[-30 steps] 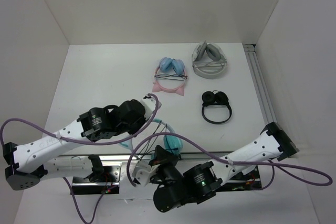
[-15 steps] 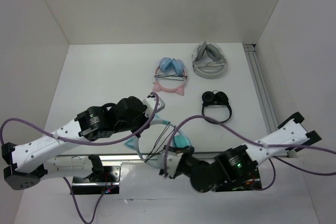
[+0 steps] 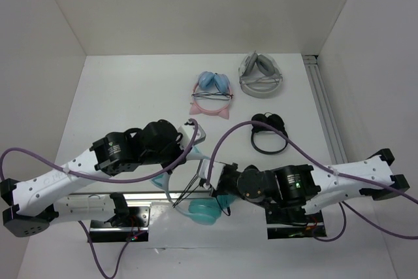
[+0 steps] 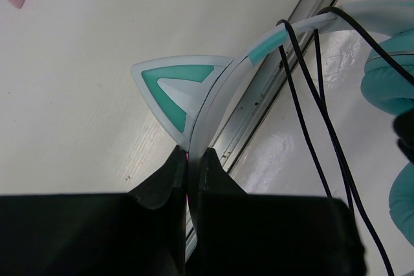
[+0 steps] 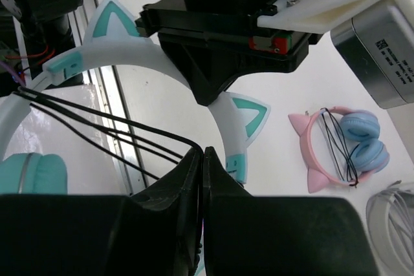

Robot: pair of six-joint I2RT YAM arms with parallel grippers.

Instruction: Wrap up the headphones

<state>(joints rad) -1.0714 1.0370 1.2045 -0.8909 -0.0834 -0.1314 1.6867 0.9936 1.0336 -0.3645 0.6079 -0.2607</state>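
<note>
The teal headphones [image 3: 204,210] hang over the table's near edge, with the white-teal headband [image 4: 217,98] and a cat ear [image 4: 174,88] held up. My left gripper [image 4: 192,156] is shut on the headband just below that cat ear; it also shows in the top view [image 3: 190,136]. My right gripper [image 5: 202,152] is shut on the thin black cable [image 5: 97,121], whose strands run across the headband [image 5: 123,50]. It sits right of the headband in the top view [image 3: 210,176]. A teal ear cup [image 5: 29,172] hangs at the middle of the near edge.
Pink cat-ear headphones [image 3: 211,94], white-grey headphones [image 3: 260,75] and small black headphones [image 3: 268,133] lie at the back of the table. A metal rail [image 3: 324,106] runs along the right side. Another rail [image 3: 130,195] runs along the near edge.
My right arm turned and moved up a little, beside the headband, drawing the cable with it. The headphones turned and the ear cup dropped lower. My left gripper kept its hold.
</note>
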